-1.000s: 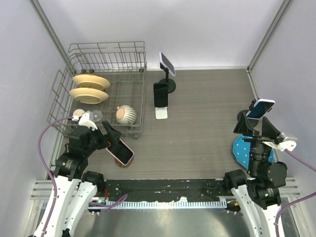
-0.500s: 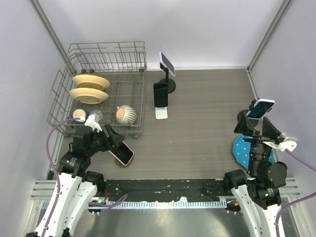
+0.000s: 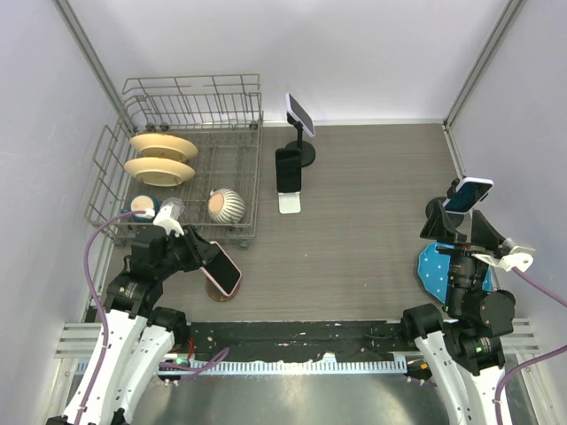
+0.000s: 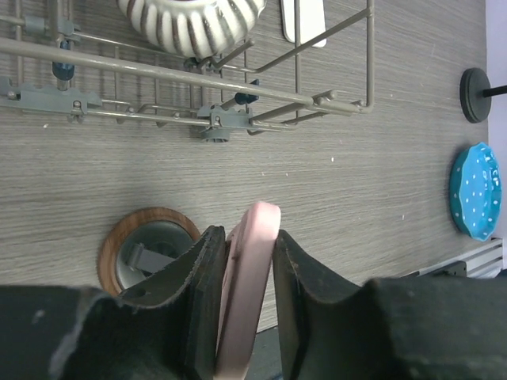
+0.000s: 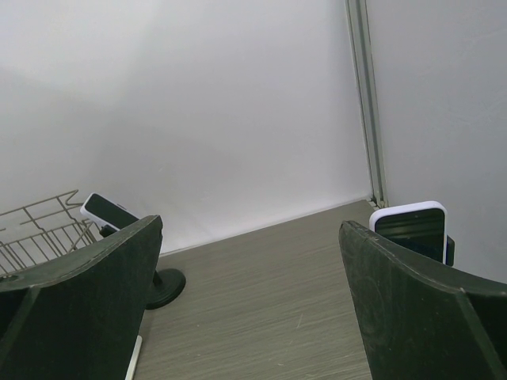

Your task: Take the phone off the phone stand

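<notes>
Pink phone up top, tilted on the round wooden stand at the table's near left, just in front of the dish rack, with the left gripper on it. Left wrist view: both fingers closing on the phone's faces, not yet a firm clamp, stand just beside. Right wrist view: right gripper gaping wide, holding nothing, raised above the table.
</notes>
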Robot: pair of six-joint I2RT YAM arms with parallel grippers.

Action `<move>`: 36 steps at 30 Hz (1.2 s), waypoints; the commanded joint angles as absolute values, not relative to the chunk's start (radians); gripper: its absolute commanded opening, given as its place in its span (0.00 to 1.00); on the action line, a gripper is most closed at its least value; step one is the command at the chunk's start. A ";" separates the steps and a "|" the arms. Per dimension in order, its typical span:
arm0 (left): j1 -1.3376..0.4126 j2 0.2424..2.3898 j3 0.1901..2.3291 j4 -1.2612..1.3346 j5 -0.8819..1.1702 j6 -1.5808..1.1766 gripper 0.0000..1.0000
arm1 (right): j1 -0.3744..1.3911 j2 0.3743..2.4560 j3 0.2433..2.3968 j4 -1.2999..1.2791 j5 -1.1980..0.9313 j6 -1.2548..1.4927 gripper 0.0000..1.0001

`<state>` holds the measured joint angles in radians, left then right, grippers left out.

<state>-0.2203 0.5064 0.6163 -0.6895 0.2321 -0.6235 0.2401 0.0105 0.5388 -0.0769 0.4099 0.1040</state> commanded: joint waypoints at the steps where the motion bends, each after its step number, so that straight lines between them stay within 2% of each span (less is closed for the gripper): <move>1: -0.222 0.503 0.623 -0.650 0.255 -0.620 0.31 | 0.247 0.003 0.558 -0.054 0.423 0.104 0.99; 8: -0.222 0.494 0.652 -0.661 0.212 -0.592 0.07 | 0.249 0.003 0.552 -0.051 0.419 0.097 1.00; 9: -0.221 0.492 0.656 -0.663 0.210 -0.586 0.01 | 0.249 0.002 0.552 -0.051 0.413 0.098 1.00; 10: -0.222 0.491 0.669 -0.658 0.210 -0.584 0.00 | 0.250 0.003 0.552 -0.048 0.410 0.097 1.00; 14: -0.222 0.485 0.704 -0.629 0.233 -0.589 0.00 | 0.253 0.003 0.546 -0.029 0.333 0.094 1.00; 19: -0.222 0.495 0.752 -0.562 0.310 -0.606 0.00 | 0.249 0.087 0.620 -0.118 0.105 0.101 1.00; 29: -0.230 0.624 0.775 -0.263 0.592 -0.754 0.00 | 0.252 0.437 0.802 -0.304 -0.357 0.153 1.00; 32: -0.255 0.702 0.808 -0.184 0.641 -0.772 0.00 | 0.252 0.477 0.786 -0.278 -0.464 0.201 1.00; 36: -0.322 0.849 0.877 -0.138 0.653 -0.750 0.00 | 0.252 0.511 0.707 -0.089 -0.560 0.331 1.00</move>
<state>-0.2718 0.7631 0.7731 -0.3294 0.5533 -0.7235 0.2470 0.4969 0.7490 -0.2493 -0.3885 0.1928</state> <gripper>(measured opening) 0.179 0.996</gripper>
